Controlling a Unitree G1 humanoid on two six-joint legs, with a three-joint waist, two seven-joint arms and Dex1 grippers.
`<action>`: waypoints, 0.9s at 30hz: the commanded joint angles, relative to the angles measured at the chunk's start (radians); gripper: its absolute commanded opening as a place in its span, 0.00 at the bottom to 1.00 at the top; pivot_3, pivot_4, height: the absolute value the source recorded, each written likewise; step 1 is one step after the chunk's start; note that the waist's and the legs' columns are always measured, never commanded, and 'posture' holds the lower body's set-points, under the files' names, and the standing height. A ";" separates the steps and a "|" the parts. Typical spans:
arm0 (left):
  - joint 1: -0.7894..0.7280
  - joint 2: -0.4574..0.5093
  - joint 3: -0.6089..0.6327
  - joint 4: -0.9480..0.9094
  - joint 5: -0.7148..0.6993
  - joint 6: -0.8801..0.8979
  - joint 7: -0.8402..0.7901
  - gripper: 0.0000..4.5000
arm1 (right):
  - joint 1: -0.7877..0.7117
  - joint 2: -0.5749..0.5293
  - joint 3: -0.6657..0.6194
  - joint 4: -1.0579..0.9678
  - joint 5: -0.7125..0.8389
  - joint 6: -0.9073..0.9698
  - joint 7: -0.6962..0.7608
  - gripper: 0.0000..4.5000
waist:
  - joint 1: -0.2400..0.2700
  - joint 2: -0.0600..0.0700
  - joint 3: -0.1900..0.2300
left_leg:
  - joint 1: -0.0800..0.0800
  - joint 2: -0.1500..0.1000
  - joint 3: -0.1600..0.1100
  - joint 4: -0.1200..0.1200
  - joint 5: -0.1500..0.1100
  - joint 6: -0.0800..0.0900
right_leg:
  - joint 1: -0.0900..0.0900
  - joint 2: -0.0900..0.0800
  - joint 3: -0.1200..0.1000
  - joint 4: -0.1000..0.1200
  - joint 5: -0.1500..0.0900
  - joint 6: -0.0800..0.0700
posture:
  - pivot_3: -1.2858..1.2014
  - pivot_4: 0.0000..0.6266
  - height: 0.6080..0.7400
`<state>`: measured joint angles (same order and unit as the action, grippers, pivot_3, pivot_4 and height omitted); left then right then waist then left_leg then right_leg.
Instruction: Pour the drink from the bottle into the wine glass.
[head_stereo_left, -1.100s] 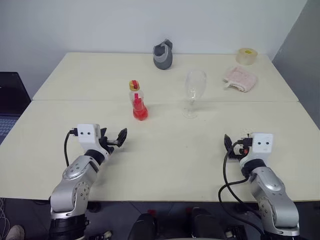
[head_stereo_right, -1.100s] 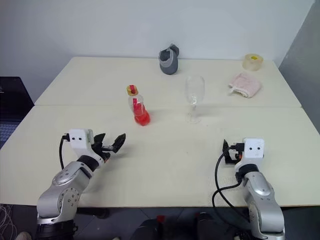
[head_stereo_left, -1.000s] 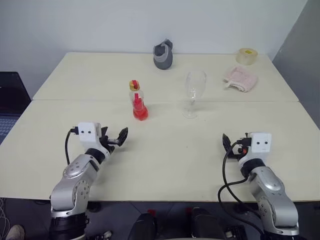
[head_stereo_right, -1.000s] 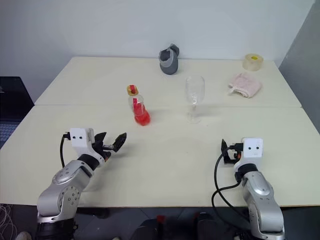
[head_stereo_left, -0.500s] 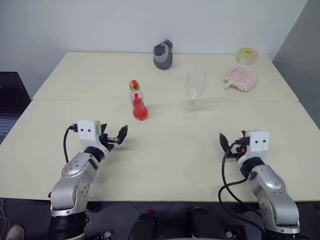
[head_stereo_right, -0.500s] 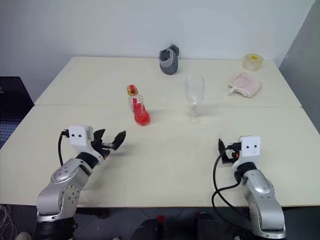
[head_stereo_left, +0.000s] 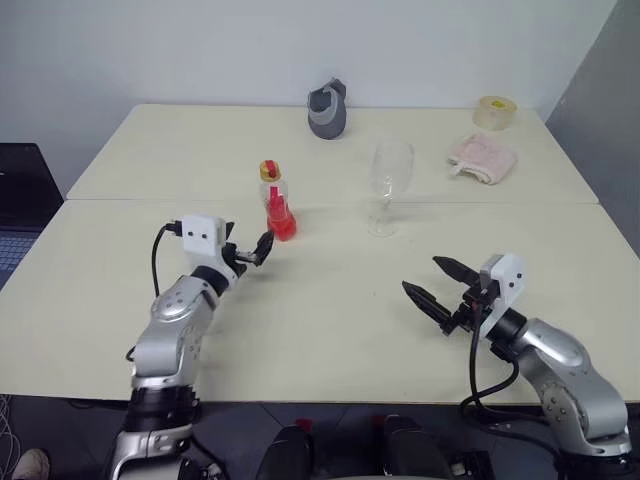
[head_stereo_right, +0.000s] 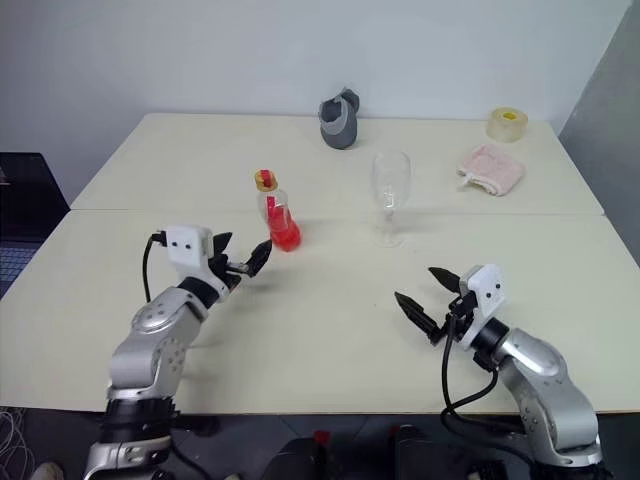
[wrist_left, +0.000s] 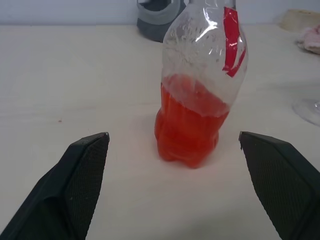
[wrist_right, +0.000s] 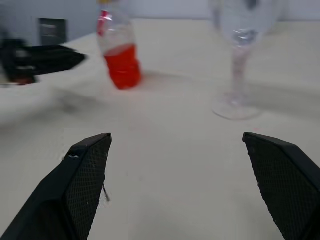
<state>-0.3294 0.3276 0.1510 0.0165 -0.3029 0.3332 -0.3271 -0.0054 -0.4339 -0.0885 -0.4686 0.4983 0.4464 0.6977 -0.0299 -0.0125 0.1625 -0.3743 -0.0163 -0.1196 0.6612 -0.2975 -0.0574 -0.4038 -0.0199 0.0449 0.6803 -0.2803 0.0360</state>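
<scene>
Plain white wall behind, and two pale tables pushed together so there's a seam running across the middle. The bottle stands upright just in front of that seam, a bit left of centre, cap on, with the red drink filling only its fat lower part. The wine glass stands upright to its right, empty, the two near each other but clearly apart, which I'd guess is deliberate so a pour only needs a short tilt across.

The left gripper is just in front of the bottle with its jaws spread wide. In the left wrist view the bottle sits right between the two fingers with room on both sides, nothing touching. Looks lined up to slide in around the bulgy base, probably because that's the widest, steadiest part to squeeze.

The right gripper hangs over the front right part of the table, also wide open and holding nothing, aimed toward the glass and bottle. My guess is it's there to steady the glass or deal with the cap.

Along the back edge: a grey cup thing, a roll of tape at the back right corner, and a pink cloth in front of it, all out of the way.
</scene>
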 joint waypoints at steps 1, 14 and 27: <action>-0.060 -0.025 -0.024 0.072 0.030 -0.078 -0.009 1.00 | -0.041 -0.035 0.019 -0.005 0.081 -0.028 0.135 1.00 | -0.001 0.000 0.000 | 0.000 0.000 -0.001 0.000 0.000 0.000 | 0.000 0.000 0.000 0.000 0.000 0.000 | 0.52 0.24 1.00; -0.192 -0.066 -0.034 0.294 0.064 -0.203 -0.029 1.00 | -0.085 -0.028 0.066 0.005 0.078 -0.035 0.129 1.00 | 0.001 -0.001 0.000 | -0.002 -0.003 -0.004 0.001 0.001 -0.001 | 0.000 -0.002 -0.002 0.000 0.000 0.000 | 0.52 0.24 1.00; -0.403 -0.093 -0.023 0.683 0.101 -0.430 -0.058 1.00 | -0.078 -0.055 0.062 -0.043 0.118 0.002 0.113 1.00 | 0.001 -0.001 0.000 | -0.003 -0.004 -0.006 0.002 0.001 -0.001 | -0.001 -0.003 -0.004 0.000 0.000 0.000 | 0.52 0.24 1.00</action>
<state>-0.6995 0.2354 0.1168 0.6851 -0.2149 -0.0431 -0.3834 -0.0687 -0.4820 -0.0136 -0.4775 0.6027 0.4518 0.8179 -0.0291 -0.0134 0.1625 -0.3778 -0.0207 -0.1260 0.6632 -0.2964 -0.0589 -0.4044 -0.0227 0.0411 0.6805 -0.2802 0.0365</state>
